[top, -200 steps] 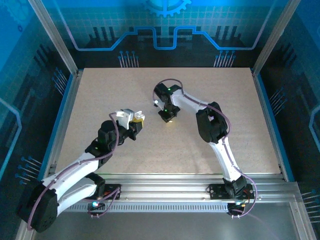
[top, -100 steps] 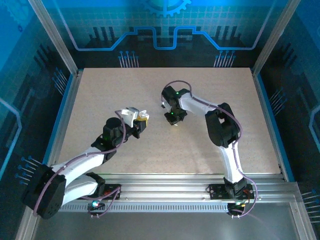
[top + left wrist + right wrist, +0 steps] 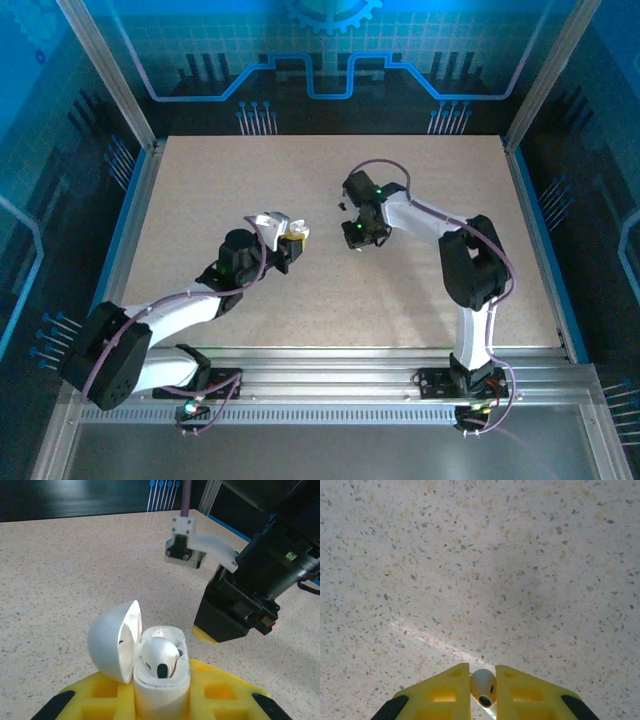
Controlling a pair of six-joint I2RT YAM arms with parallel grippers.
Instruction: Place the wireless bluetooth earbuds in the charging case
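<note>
Gripping the white charging case [image 3: 162,687] upright with the left end effector [image 3: 293,236], with lid [image 3: 112,647] flipped open to the left and 1 earbud [image 3: 159,657] seated inside. Pinching the 2nd earbud [image 3: 483,684] between the closed yellow fingers [image 3: 440,695] of the right end effector [image 3: 358,236], over the speckled desk [image 3: 470,555], near the case but apart from it.

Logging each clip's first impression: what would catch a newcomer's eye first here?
The open charging case clamped in the left gripper at mid-table, its lid swung aside and one earbud seated inside. Next, the right gripper just beside it, pinching the second earbud between yellow fingers over the speckled table.
</note>
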